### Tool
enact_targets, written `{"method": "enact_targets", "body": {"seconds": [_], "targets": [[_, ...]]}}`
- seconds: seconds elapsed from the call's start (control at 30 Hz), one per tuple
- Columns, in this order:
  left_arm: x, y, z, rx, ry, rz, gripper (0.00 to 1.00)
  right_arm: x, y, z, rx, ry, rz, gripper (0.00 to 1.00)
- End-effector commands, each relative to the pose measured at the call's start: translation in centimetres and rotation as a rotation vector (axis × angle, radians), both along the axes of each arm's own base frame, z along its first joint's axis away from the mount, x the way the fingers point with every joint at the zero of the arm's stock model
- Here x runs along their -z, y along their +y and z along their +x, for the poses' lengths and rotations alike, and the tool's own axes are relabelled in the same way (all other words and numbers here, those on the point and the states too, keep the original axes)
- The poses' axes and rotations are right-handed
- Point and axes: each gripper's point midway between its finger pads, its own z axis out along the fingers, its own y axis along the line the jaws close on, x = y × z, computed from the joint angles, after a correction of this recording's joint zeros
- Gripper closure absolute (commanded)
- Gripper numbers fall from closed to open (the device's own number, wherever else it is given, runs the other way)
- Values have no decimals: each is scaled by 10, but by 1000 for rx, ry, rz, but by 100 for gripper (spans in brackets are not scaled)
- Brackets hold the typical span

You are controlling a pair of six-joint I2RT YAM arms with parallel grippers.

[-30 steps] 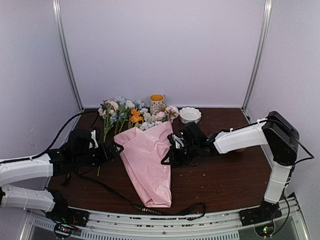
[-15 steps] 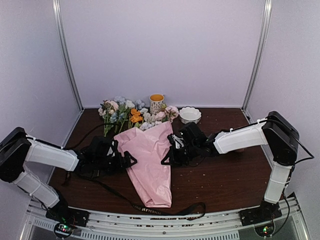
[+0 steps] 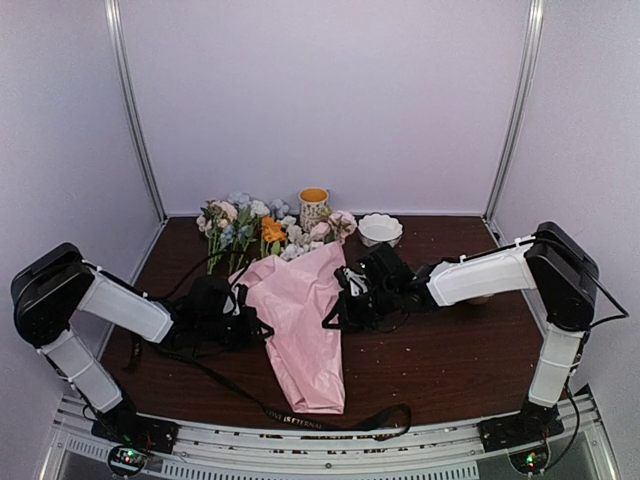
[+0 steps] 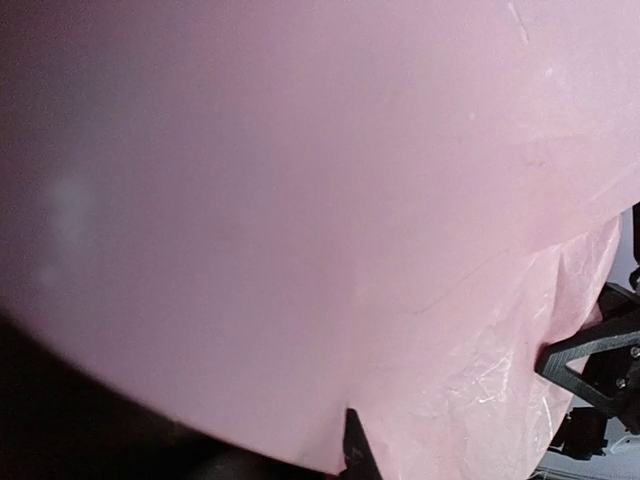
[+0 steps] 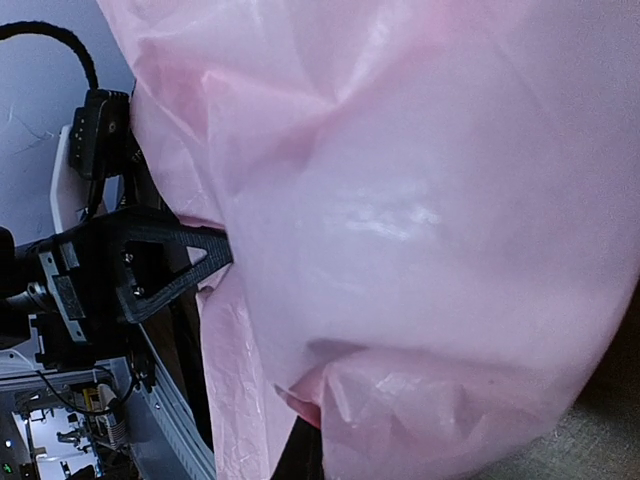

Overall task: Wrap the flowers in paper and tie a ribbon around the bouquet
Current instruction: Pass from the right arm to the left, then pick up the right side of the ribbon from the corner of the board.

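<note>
Our left fingers are pinched shut on the left flap of the paper, and our right fingers clamp its right edge, so the cone holds round the flowers. The bouquet lies mid-surface, and the ribbon lies untied along the near edge.

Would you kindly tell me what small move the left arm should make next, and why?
Probably draw the left tool rightward, folding its side of the paper over the middle: both tools look shut on opposite edges, the right tool pinning its side, and the cone lies loose, untied.
</note>
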Motion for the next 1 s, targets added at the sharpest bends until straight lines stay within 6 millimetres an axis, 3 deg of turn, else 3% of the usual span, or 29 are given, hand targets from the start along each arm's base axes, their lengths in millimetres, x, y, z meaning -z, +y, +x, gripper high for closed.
{"method": "enact_targets", "body": {"seconds": [0.0, 0.07, 0.13, 0.3, 0.4, 0.63, 0.73, 0.83, 0.97], "targets": [[-31, -21, 5, 42, -76, -133, 100, -18, 6, 5, -28, -73, 17, 100], [-31, -16, 3, 22, -80, -123, 100, -22, -2, 2, -42, -93, -17, 96], [-28, -9, 3, 3, -76, -94, 100, -30, -17, 1, -45, -139, -91, 79], [-25, -3, 3, -16, -77, -67, 100, -32, -85, -20, -19, -199, -347, 57], [-21, -2, 3, -20, -70, -61, 100, -21, -121, -51, -36, -170, -456, 49], [-20, -4, 3, -15, -57, -62, 100, 19, -162, -149, -209, -22, -636, 26], [-24, -5, 2, -14, -62, -65, 100, 31, -157, -184, -293, 41, -618, 25], [-31, -6, 1, -12, -69, -65, 100, 36, -146, -206, -348, 77, -565, 28], [-39, -5, 1, -12, -76, -62, 100, 48, -145, -211, -351, 96, -558, 50]]}}
